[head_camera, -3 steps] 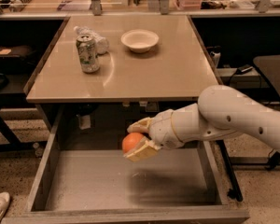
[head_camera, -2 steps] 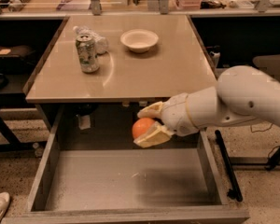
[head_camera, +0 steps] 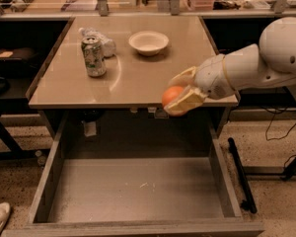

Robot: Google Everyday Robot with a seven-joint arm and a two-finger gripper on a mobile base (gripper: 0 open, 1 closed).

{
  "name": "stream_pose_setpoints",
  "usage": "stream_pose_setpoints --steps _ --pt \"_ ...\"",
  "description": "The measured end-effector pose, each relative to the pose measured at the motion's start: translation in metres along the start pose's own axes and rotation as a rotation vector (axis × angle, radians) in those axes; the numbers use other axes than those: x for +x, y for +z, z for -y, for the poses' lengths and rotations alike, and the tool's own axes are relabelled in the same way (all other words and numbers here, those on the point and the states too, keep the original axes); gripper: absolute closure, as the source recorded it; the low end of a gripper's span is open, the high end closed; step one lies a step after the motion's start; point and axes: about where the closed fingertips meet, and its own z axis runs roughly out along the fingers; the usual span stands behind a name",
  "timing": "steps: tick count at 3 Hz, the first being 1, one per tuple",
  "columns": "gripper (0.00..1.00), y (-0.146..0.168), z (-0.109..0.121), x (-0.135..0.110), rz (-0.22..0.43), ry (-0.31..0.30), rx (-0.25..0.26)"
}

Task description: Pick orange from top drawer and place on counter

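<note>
The orange [head_camera: 169, 95] is gripped between the two fingers of the hand [head_camera: 177, 94], which is seen over the front edge of the tabletop [head_camera: 138, 80], towards its right corner. The white arm [head_camera: 251, 68] is extended in from the right. Below, the top drawer [head_camera: 138, 191] is pulled open, its grey floor shown. On the tabletop a drink can [head_camera: 93, 57] is stood at the left, a crumpled plastic bottle [head_camera: 102, 42] just behind it, and a white bowl [head_camera: 148, 42] is set near the back.

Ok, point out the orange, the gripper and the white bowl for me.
orange [head_camera: 167, 94]: camera view, its bare left side.
gripper [head_camera: 171, 98]: camera view, midway between its fingertips, shut on the orange at the front edge of the counter [head_camera: 138, 80].
white bowl [head_camera: 148, 41]: camera view, its inner hollow.
</note>
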Motion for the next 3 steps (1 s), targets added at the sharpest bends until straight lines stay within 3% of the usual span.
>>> stream_pose_setpoints --steps 1,2,3 --pt "1.00 -0.016 0.017 -0.016 0.019 -0.025 0.043" --pt "1.00 -0.014 0.017 -0.016 0.019 -0.023 0.048" --pt "1.00 -0.013 0.041 -0.009 0.040 0.012 0.132"
